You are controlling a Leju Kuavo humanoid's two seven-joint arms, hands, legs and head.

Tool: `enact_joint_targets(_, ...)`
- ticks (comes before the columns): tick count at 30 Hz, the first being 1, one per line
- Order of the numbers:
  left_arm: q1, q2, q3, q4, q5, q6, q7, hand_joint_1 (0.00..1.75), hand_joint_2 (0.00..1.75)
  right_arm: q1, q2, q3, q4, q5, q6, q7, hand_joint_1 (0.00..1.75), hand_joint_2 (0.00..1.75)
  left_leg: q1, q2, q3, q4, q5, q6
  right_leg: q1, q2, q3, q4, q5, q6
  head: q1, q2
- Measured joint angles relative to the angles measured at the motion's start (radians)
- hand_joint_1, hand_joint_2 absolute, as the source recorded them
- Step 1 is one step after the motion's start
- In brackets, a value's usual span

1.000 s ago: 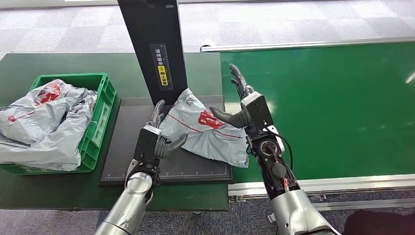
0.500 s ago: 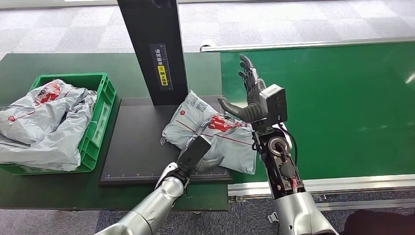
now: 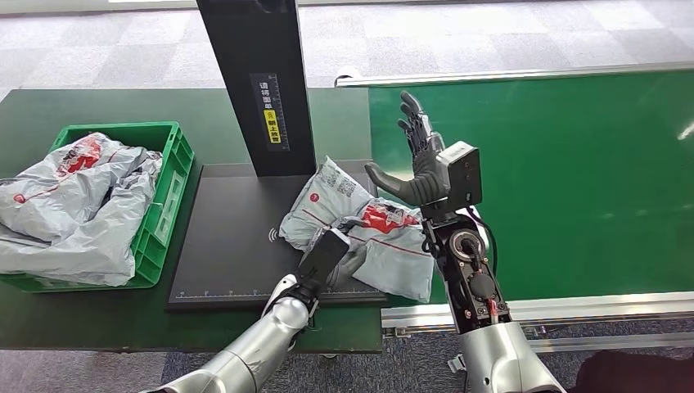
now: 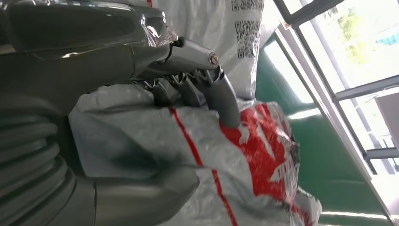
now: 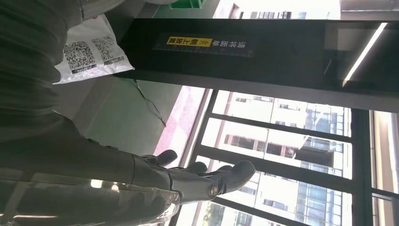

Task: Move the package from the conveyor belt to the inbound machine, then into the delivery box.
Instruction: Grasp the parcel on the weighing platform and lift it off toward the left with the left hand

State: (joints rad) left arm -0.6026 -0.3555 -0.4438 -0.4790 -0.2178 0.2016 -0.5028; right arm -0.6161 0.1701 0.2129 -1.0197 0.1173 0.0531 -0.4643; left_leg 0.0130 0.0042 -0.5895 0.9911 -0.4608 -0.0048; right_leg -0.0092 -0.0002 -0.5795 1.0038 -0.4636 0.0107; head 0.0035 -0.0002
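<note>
Crumpled grey plastic mailer package with red print and a QR label, lying on the right part of the flat black scanner platform, near-right corner overhanging toward the green conveyor belt. Gripped on its near side by the left hand, thumb on top and darker fingers curled onto the red print. Raised just right of the package, clear of it: the right hand, fingers wide, holding nothing. Behind the platform, a black upright post. Far left on the dark green bench, a green plastic crate full of similar grey bags.
</note>
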Motion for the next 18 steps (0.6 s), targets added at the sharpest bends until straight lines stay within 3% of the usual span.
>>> enact_joint_targets(18,-0.013,0.005,0.057,0.022,-0.008,0.01,-0.002,1.75,1.75,-0.001,-0.006,-0.001,0.002,0.002,-0.003,-0.006,0.0,1.75,0.0,0.0,0.0,0.0,0.0,0.0,0.0,0.0,0.0,0.0,0.0,0.0,0.0,0.0)
